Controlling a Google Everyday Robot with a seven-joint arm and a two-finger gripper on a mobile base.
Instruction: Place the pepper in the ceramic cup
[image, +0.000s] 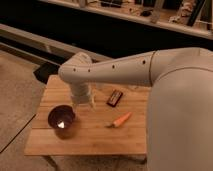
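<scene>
Camera view: pepper (121, 120) on table (95, 137), apart from end effector (84, 103), grip state unclear.

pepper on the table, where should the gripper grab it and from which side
Take the pepper at its mid-body, coming straight down from above and closing across its narrow width. It lies flat and slanted on the table, so a sideways approach would likely just push it along the wood. The gripper hangs to its left, beside the bowl.
</scene>
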